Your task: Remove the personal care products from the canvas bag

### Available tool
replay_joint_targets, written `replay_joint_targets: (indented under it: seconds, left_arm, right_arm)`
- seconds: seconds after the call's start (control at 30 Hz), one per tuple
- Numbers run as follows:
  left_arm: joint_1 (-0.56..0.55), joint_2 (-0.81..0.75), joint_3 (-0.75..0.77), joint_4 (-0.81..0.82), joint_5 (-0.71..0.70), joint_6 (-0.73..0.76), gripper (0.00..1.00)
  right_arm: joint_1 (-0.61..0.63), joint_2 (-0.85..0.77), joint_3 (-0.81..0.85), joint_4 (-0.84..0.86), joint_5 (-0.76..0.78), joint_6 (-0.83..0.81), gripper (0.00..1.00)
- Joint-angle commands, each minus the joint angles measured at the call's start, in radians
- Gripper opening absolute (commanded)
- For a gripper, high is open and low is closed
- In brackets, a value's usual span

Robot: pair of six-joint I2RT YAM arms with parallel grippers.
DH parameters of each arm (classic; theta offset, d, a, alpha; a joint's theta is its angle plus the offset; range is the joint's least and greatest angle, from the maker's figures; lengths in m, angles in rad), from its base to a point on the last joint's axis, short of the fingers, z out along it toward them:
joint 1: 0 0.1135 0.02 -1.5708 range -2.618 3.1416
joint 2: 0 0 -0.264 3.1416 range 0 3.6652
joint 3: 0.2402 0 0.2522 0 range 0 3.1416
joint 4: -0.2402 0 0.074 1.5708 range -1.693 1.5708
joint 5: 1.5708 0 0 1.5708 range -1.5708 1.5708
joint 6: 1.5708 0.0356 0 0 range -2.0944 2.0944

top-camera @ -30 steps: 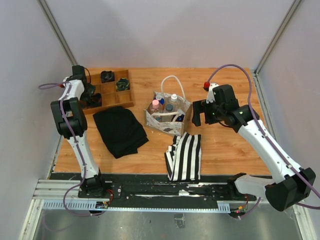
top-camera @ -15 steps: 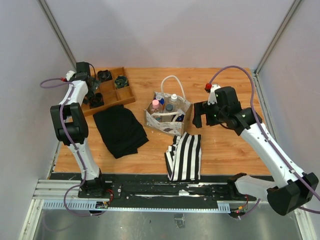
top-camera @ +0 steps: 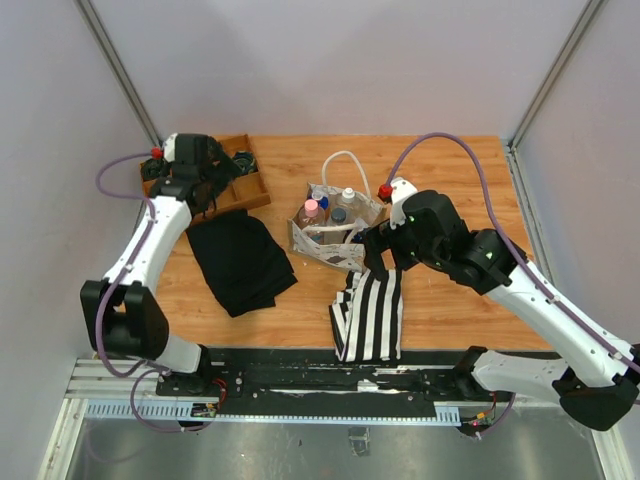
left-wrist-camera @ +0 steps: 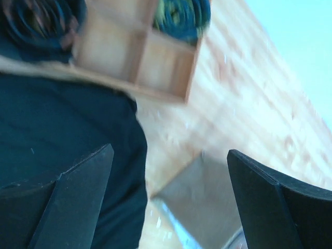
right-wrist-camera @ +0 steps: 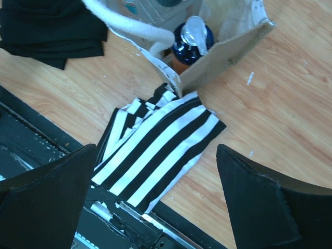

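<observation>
The canvas bag [top-camera: 326,240] stands upright mid-table with white rope handles. Inside it stand the personal care products: a clear bottle with a pink cap [top-camera: 311,209], a pale one with a white cap [top-camera: 347,196], and orange ones with blue caps [top-camera: 338,215]. My right gripper [top-camera: 376,248] is open and empty, hovering by the bag's near right corner. Its wrist view shows the bag [right-wrist-camera: 228,52], a blue-capped orange bottle [right-wrist-camera: 190,39], and open jaws [right-wrist-camera: 155,207] over the striped cloth. My left gripper [top-camera: 224,178] is open and empty over the wooden tray's middle, left of the bag [left-wrist-camera: 207,202].
A wooden compartment tray [top-camera: 250,190] with dark rolled-up cloths sits at the back left. A black cloth [top-camera: 240,262] lies in front of it. A black-and-white striped cloth [top-camera: 370,315] lies in front of the bag, reaching the table's near edge.
My left gripper has swung right from the tray's far left end to its middle. My right gripper has moved left and nearer, up to the bag's corner.
</observation>
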Motion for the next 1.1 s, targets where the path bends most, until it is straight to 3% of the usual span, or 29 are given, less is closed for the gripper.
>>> replay_joint_targets:
  seconds: [0.0, 0.1, 0.23, 0.5, 0.63, 0.8, 0.93, 1.07]
  left_arm:
    - [-0.073, -0.072, -0.188, 0.007, 0.117, 0.003, 1.0]
    - [-0.126, -0.08, -0.266, -0.01, 0.173, 0.014, 1.0]
    - [-0.183, -0.109, -0.355, -0.013, 0.101, 0.013, 1.0]
    - [-0.194, -0.051, -0.461, 0.02, 0.029, -0.056, 1.0]
    - [-0.201, 0.032, -0.527, 0.03, 0.056, -0.117, 1.0]
    - [-0.22, 0.024, -0.61, 0.092, 0.081, -0.16, 1.0]
    - [-0.199, 0.006, -0.611, 0.052, 0.086, -0.184, 1.0]
    - [-0.09, -0.014, -0.614, -0.03, 0.079, -0.207, 1.0]
  right_arm:
    - [0.016, -0.006, 0.022, -0.053, 0.119, 0.025, 0.99]
    - [0.015, -0.02, 0.014, -0.05, 0.124, 0.033, 0.99]
    - [0.018, -0.037, 0.004, -0.041, 0.062, 0.047, 0.99]
    - [0.12, -0.044, -0.028, -0.084, 0.046, 0.077, 0.98]
    - [0.199, -0.024, -0.035, -0.132, 0.122, 0.108, 0.98]
    - [0.227, -0.017, -0.062, -0.126, 0.105, 0.141, 0.98]
    - [0.23, -0.029, -0.081, -0.12, 0.134, 0.149, 0.98]
    - [0.23, -0.067, -0.069, -0.122, 0.167, 0.149, 0.99]
